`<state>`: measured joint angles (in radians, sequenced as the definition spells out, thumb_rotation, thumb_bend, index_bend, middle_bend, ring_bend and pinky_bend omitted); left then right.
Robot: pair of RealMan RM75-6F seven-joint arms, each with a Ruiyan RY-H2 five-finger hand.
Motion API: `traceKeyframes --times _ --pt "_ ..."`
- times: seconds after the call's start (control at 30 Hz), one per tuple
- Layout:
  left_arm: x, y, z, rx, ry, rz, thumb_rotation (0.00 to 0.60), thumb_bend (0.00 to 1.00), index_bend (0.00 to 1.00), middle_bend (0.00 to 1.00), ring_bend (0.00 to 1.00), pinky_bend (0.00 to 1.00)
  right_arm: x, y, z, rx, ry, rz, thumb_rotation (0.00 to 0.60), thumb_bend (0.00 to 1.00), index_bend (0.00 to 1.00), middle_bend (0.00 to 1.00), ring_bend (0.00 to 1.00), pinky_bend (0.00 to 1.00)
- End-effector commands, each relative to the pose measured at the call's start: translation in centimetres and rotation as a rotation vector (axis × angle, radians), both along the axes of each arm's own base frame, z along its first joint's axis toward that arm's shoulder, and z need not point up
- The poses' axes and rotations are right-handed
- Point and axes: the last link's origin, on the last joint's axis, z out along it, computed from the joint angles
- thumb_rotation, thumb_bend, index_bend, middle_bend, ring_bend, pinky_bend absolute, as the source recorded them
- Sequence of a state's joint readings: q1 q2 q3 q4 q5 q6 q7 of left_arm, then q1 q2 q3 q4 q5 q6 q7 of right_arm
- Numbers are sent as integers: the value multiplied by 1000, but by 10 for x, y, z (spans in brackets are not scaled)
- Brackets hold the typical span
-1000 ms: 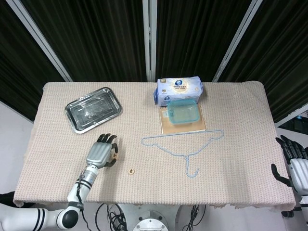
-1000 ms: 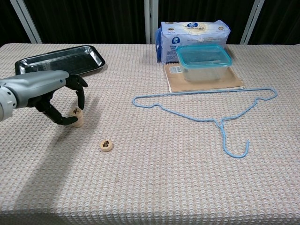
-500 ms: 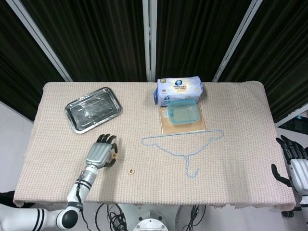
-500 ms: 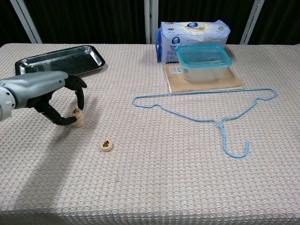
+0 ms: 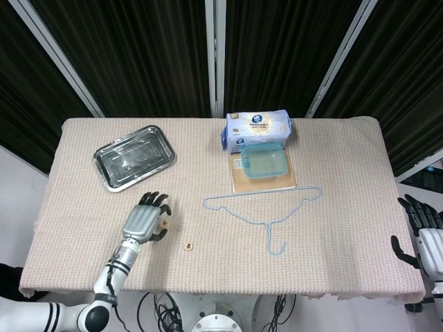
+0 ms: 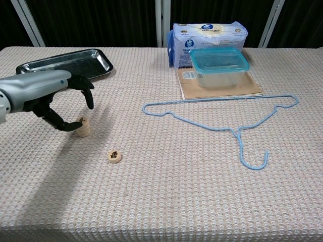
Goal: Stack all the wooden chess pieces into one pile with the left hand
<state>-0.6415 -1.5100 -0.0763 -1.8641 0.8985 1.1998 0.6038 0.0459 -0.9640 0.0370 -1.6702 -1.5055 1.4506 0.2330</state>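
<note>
Grey metal left robot hand (image 6: 55, 96) hangs over a short pile of wooden chess pieces (image 6: 82, 127), fingers spread, holding nothing; thumb tip at the pile's side, contact unclear. The head view hides most of the pile. A single chess piece (image 6: 114, 156) lies near, apart. Around: steel tray (image 6: 65, 63), blue hanger (image 6: 222, 121), lidded container (image 6: 220, 65), tissue pack (image 6: 209, 35). Right robot hand (image 5: 422, 232), cut off at desk (image 6: 166, 201) edge, fingers apart, empty.
</note>
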Motion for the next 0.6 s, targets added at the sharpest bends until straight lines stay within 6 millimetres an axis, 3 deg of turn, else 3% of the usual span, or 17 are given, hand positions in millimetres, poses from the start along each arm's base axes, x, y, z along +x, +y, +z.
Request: traceKeyframes --times 0.03,0.27,0.6 --pt "3 -10 7 16 -1 -26 600 309 380 97 0 0 0 -1 0 2 0 0 600 406 0 0 0 0" --pt "5 -30 -7 -26 14 -81 600 309 401 97 0 0 1 2 1 -5 -4 6 600 406 0 0 0 0" --pt "15 -38 -36 -114 -22 -200 600 310 371 88 0 0 0 5 7 -23 -22 13 600 406 0 0 0 0"
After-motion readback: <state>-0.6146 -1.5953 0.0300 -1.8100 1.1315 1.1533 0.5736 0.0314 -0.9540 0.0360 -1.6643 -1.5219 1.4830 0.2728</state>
